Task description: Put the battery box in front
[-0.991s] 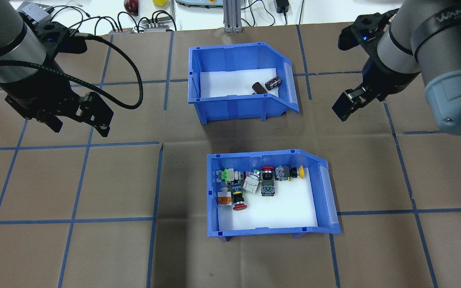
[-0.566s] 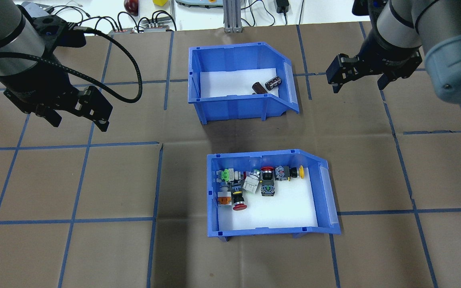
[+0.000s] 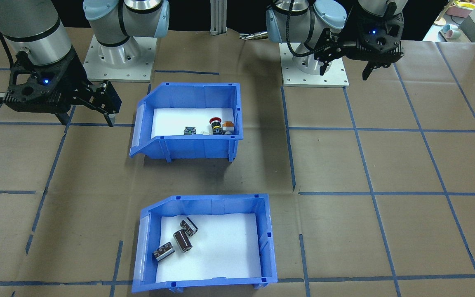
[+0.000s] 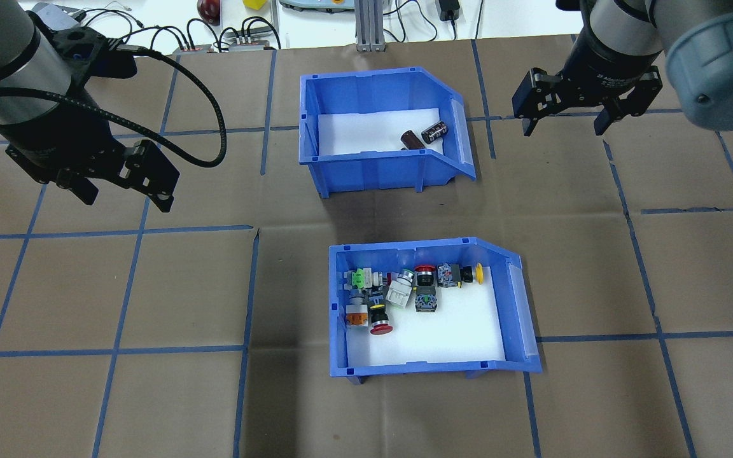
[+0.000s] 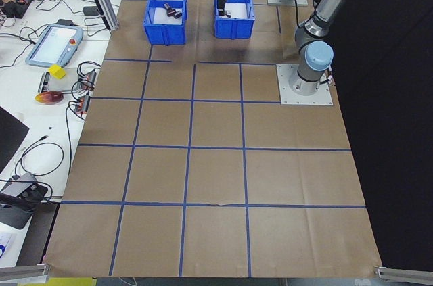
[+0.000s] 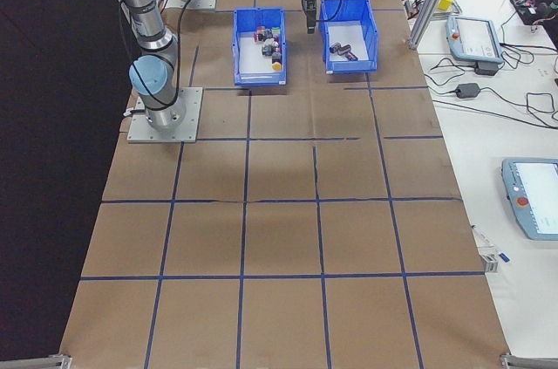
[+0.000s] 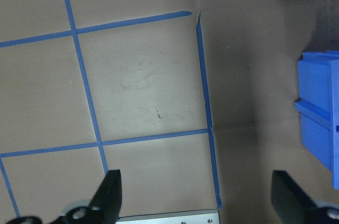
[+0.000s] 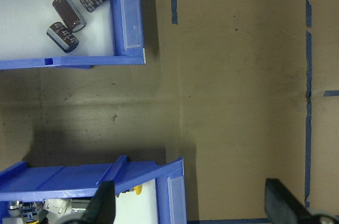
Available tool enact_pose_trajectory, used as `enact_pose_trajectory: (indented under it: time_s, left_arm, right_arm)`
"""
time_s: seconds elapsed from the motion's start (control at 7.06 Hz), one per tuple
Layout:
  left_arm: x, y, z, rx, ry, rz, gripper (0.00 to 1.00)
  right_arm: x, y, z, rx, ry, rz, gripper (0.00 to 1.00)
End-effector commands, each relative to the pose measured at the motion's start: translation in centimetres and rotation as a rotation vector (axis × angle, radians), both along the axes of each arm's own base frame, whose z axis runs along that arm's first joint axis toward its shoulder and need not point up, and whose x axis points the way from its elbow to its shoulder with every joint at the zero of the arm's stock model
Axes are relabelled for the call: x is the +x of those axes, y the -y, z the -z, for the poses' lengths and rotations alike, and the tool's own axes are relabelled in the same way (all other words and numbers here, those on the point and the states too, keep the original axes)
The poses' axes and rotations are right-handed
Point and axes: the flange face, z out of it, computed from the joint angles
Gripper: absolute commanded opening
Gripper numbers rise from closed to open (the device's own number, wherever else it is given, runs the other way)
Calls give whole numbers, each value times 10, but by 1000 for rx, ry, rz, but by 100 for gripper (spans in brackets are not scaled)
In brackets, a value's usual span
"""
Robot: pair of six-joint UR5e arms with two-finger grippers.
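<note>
Two arms hover above the counter [image 4: 150, 286]: my left gripper [image 4: 126, 186] spread wide at frame left, my right gripper [image 4: 562, 119] spread wide at upper right, empty. The battery box [image 4: 380, 172] sits upper centre, between them.

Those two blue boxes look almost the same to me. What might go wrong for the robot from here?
It could take the wrong bin: the battery box and the switch box match in shape and colour. Both grippers, the left gripper and the right gripper, hang open and clear of the bins. If the box is moved carelessly, its loose cylinders could roll.
</note>
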Motion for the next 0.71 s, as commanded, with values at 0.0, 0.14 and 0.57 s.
enact_pose_trajectory:
  time_s: [0.0,0.14,0.57]
  left_arm:
    - [0,0,-1,-1,1,0,99]
    - [0,0,-1,-1,1,0,99]
    - [0,-1,0,0,1,0,99]
  right_arm:
    - [0,0,1,7,0,1,100]
    - [-1,0,1,7,0,3,100]
    - [-1,-2,3,15,0,3,100]
